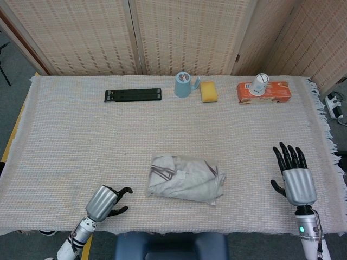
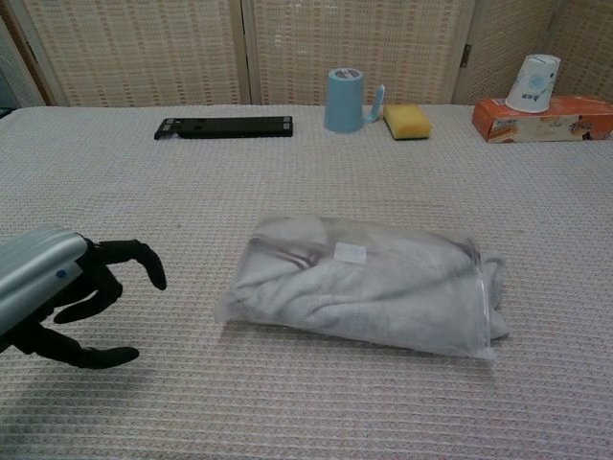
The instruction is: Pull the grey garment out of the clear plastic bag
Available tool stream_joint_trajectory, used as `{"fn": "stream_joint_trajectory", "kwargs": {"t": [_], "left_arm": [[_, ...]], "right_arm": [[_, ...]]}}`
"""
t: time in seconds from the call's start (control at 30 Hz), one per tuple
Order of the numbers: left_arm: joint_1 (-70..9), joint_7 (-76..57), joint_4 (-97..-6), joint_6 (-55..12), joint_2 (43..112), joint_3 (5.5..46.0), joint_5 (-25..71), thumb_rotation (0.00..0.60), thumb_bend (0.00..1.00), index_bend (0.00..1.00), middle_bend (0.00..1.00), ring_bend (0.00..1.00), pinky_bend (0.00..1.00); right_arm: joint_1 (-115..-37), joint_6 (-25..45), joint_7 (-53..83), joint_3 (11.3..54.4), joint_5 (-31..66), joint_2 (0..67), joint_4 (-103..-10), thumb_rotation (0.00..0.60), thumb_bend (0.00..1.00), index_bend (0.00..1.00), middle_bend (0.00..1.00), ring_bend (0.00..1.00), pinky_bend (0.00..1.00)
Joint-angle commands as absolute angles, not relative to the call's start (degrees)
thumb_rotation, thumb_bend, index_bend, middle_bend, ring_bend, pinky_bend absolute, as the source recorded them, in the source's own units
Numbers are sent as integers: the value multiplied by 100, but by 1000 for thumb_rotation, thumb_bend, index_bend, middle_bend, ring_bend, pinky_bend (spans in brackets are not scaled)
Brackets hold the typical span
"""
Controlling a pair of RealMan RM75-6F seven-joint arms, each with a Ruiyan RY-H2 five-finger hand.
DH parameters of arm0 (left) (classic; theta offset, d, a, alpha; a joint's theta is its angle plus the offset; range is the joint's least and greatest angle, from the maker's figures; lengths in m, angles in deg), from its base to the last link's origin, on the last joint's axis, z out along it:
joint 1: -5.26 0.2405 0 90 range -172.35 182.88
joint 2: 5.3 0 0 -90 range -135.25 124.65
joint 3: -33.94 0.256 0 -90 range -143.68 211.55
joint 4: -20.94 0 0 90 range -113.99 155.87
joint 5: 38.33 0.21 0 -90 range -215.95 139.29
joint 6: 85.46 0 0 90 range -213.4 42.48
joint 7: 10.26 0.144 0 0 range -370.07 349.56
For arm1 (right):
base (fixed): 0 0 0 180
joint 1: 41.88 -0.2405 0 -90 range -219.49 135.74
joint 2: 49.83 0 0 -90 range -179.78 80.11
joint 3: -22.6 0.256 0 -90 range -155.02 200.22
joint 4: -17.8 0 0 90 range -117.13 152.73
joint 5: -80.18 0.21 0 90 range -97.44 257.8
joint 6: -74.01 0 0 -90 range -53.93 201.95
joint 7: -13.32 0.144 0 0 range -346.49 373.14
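A clear plastic bag lies flat near the table's front middle, with the folded grey garment inside it and a small white label on top. My left hand hovers just left of the bag, fingers curved and spread, holding nothing and not touching the bag. Far to the right my right hand is held up, fingers straight and apart, empty; the chest view does not show it.
Along the back stand a black flat bar, a blue mug, a yellow sponge and an orange box with a white paper cup on it. A woven cloth covers the table.
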State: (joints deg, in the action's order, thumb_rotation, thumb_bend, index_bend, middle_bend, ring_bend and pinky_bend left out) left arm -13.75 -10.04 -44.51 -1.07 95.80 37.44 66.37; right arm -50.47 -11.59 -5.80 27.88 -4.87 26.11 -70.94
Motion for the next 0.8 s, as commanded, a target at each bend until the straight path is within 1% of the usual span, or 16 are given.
{"fn": "stream_joint_trajectory", "kwargs": {"t": [0.03,0.1,0.23,0.37,0.5,0.8], "left_arm": [[-1478,-842,-4028,-65,10025,3699,6717,600,182,392,1000,1000,1000],[-1516,-839,-3750,53,10278,3631,6741,600,205,394,1000,1000,1000],[-1632,-878,-3225,180,10657,3536,6758,600,283,406,1000,1000,1000],[-1730,-958,-2761,313,10917,3491,6770,600,324,429,1000,1000,1000],[-1782,-1108,-2435,441,11118,3510,6770,600,328,438,1000,1000,1000],[-1912,-1261,-1933,346,11459,3549,6627,600,318,435,1000,1000,1000]], "right_arm": [[-5048,-1124,-584,2799,-443,2602,-7102,600,137,0,0,0,0],[-5052,-1098,-595,2800,-423,2590,-7118,600,138,0,0,0,0],[-5066,-999,-592,2791,-358,2559,-7157,600,139,0,0,0,0],[-5083,-915,-577,2776,-327,2514,-7211,600,138,0,0,0,0],[-5092,-865,-589,2785,-271,2497,-7237,600,139,0,0,0,0],[-5103,-817,-570,2789,-227,2461,-7283,600,138,0,0,0,0]]}}
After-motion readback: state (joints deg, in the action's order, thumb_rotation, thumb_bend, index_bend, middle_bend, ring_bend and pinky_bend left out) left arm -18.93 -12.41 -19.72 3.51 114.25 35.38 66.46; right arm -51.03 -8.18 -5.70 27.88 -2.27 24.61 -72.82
